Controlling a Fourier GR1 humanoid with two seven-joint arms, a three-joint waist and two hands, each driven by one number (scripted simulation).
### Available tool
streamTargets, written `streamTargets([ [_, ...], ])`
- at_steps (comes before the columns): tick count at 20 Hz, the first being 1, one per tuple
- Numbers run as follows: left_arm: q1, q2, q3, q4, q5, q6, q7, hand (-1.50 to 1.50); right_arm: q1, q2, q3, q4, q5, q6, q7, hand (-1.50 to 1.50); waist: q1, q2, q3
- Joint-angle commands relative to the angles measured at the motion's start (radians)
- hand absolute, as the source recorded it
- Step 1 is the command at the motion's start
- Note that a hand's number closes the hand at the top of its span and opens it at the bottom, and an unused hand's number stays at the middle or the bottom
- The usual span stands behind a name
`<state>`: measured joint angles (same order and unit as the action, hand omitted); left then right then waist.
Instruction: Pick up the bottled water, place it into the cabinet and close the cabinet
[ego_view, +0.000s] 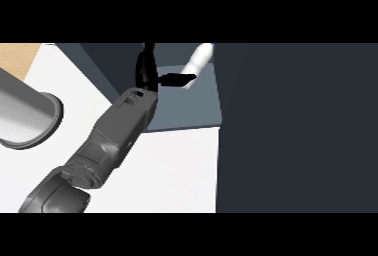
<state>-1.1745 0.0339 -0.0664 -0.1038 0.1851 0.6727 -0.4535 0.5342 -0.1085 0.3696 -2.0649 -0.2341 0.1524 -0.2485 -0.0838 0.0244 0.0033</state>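
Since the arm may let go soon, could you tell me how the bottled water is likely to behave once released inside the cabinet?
The bottled water leans tilted beside the hand, so it may tip. Its round, slim body would probably roll on the cabinet shelf. It looks rigid.

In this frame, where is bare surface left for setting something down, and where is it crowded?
Bare white counter lies between the forearm and the dark cabinet door, and also between the forearm and the grey cylinder at left. The cabinet shelf is crowded at its back, where the hand meets the bottled water.
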Motion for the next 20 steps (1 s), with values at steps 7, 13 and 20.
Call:
streamTargets([
  [7, 0.076, 0.058, 0.081, -0.098, 0.065, -0.228, -0.191, -1.50, -0.020, 0.008, -0.010, -0.026, 0.006, -0.028, 0.016, -1.50, 0.042, -0.006, -0.005],
  [13, 0.129, 0.020, 0.111, -0.155, 0.095, -0.341, -0.265, -1.50, 0.068, -0.010, -0.006, -0.018, 0.027, -0.017, -0.057, -1.50, 0.060, -0.019, -0.004],
  [20, 0.179, 0.005, 0.100, -0.248, 0.128, -0.430, -0.268, -1.50, 0.021, 0.013, 0.005, -0.046, 0.007, -0.061, 0.032, -1.50, 0.086, -0.026, -0.004],
])
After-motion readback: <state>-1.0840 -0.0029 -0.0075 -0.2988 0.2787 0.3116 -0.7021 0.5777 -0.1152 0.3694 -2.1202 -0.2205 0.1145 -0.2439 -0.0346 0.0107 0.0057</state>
